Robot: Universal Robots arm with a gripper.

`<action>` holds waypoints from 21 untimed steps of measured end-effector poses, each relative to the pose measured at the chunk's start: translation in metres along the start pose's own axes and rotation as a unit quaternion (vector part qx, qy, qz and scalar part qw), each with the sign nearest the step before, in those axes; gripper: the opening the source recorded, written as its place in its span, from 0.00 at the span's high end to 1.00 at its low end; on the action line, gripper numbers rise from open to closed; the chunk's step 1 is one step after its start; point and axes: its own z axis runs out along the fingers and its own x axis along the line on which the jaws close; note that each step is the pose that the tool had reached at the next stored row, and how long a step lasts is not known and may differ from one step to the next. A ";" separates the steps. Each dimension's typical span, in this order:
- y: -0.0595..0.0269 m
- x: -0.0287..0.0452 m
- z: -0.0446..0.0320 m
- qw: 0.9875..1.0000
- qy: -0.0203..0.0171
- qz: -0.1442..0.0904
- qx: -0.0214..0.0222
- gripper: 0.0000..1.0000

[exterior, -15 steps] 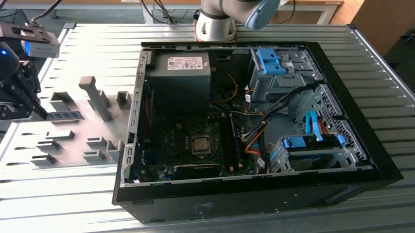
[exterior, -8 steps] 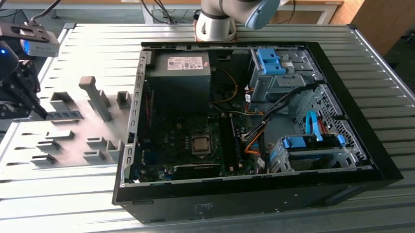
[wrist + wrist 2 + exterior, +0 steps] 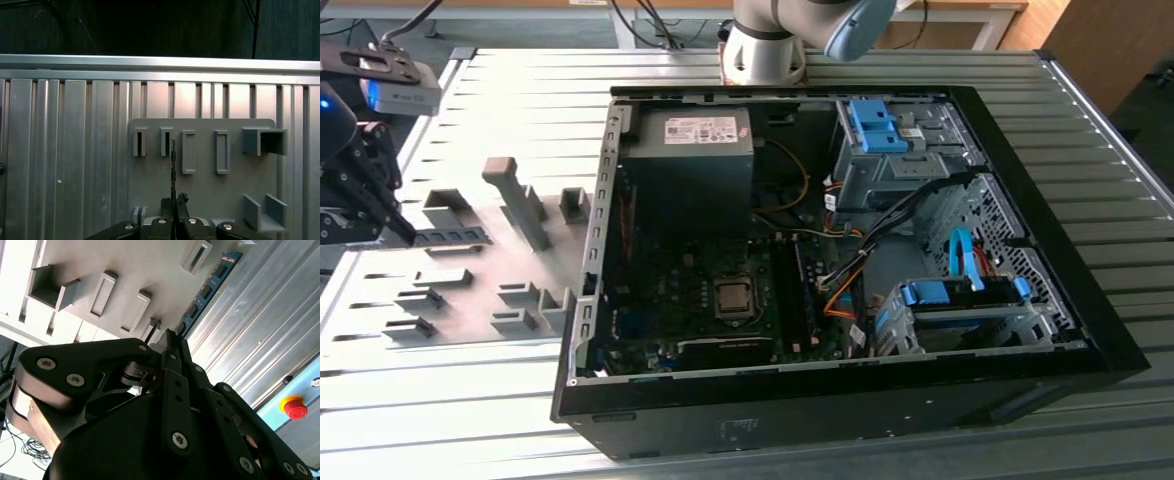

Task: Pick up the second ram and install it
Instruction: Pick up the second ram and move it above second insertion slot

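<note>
Ram [image 3: 207,290]: clamped at one end in my jaws, over the fixture plate [image 3: 205,195] at the exterior view's left, well apart from the case [image 3: 854,415]. Handling, I judge: keep it edge-on, grip firm.

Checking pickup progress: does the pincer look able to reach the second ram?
Likely yes: in both wrist views the pincer looks shut on the second ram, at the grey fixture plate, nothing intervening.

The black fingers [image 3: 175,370] pinch one end of the second ram [image 3: 207,290] close to the grey fixture plate [image 3: 150,270].
</note>
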 end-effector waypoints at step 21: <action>0.0000 -0.0001 -0.0050 1.000 0.000 0.000 0.000 0.86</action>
